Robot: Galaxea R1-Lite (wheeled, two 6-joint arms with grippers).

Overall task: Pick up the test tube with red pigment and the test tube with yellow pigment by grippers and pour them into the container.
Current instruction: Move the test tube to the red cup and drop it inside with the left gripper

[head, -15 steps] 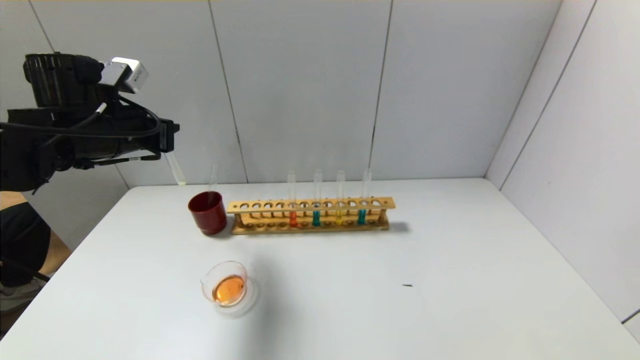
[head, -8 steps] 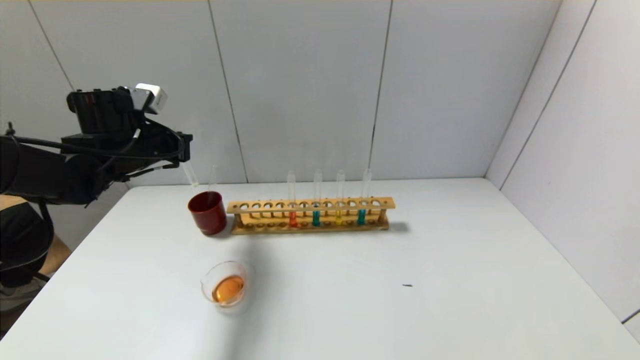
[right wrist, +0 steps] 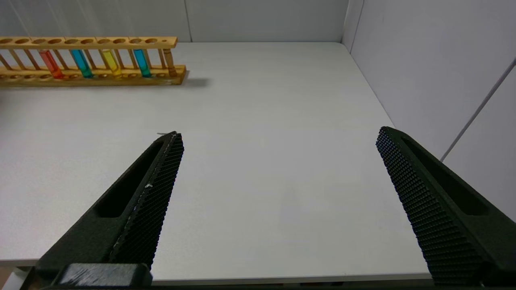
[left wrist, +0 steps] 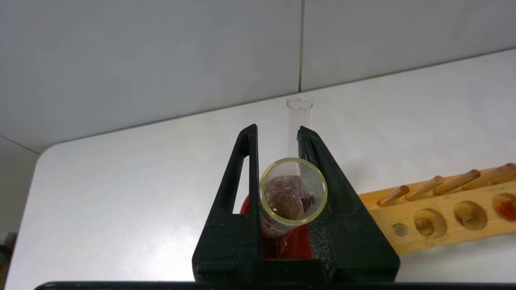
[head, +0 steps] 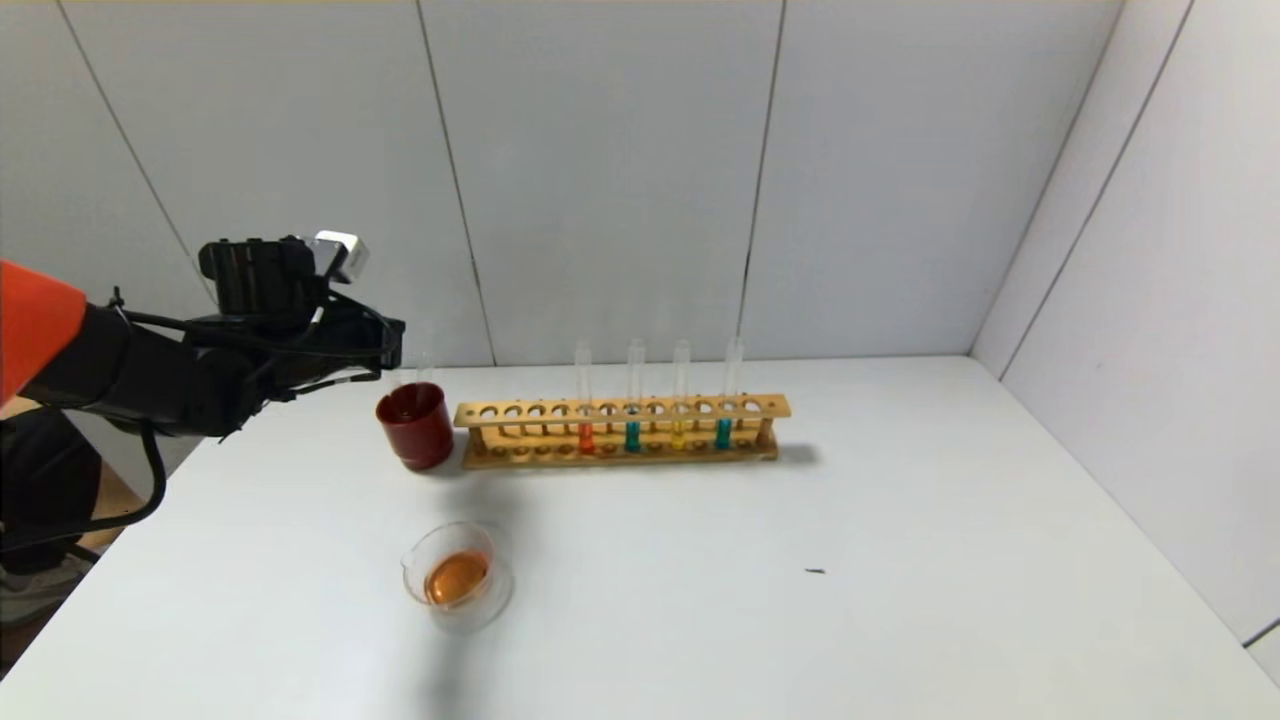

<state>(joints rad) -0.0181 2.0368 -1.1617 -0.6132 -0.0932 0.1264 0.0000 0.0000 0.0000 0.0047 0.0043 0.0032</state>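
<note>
Left hand (head: 392,352) sits above the dark red cup (head: 416,425) near the far left part of the white surface (head: 900,560), fingers (left wrist: 242,177) clamped on an emptied glass test tube (left wrist: 292,191); left wrist view looks down the tube's open mouth, cup's red interior right below it. Second empty tube (left wrist: 298,121) stands in the cup, just behind the held one. Wooden rack (head: 620,432) touching or just beside the cup, running along the far edge toward the right. In the rack: test tube with red pigment (head: 584,400), teal tube (head: 633,398), test tube with yellow pigment (head: 680,396), another teal tube (head: 727,394), all upright, side by side with gaps. Clear glass container (head: 455,578) sits nearer the front edge, left of centre, well apart from the rack, holding orange liquid. Small dark speck (head: 815,571) on the surface toward the right. Right hand (right wrist: 278,201) out of the head view, wide open and holding nothing, hanging over the front right area of the surface, rack far off from it.
</note>
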